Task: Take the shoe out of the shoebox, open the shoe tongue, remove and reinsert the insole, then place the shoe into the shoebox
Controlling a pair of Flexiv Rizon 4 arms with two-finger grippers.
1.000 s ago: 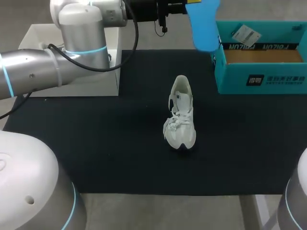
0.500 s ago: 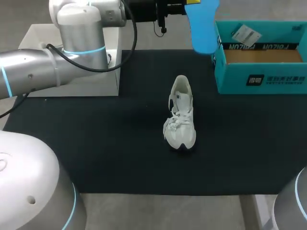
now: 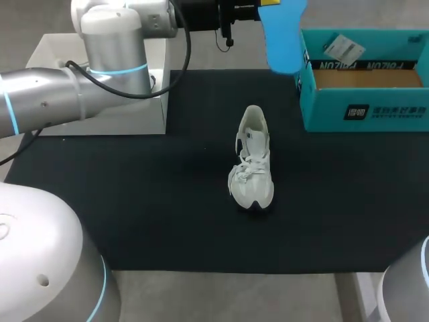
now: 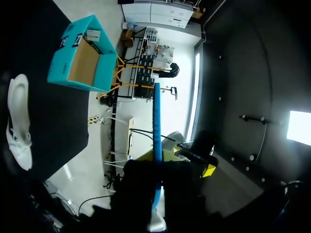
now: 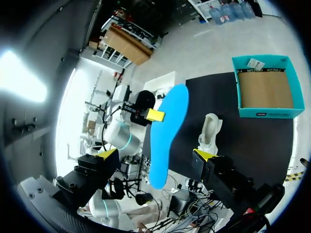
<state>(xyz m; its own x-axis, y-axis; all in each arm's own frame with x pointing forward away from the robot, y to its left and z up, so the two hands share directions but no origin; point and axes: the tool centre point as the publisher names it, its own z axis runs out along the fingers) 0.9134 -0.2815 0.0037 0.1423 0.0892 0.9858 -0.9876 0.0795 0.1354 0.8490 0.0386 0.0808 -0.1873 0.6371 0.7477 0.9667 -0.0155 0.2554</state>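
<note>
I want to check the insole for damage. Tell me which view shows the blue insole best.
The right wrist view: the blue insole shows its whole flat face, held by the left gripper. The head view cuts off its upper end; the left wrist view sees only its thin edge.

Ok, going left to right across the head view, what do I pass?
white box → white shoe on the black mat → blue insole, held up above the table → teal shoebox
</note>
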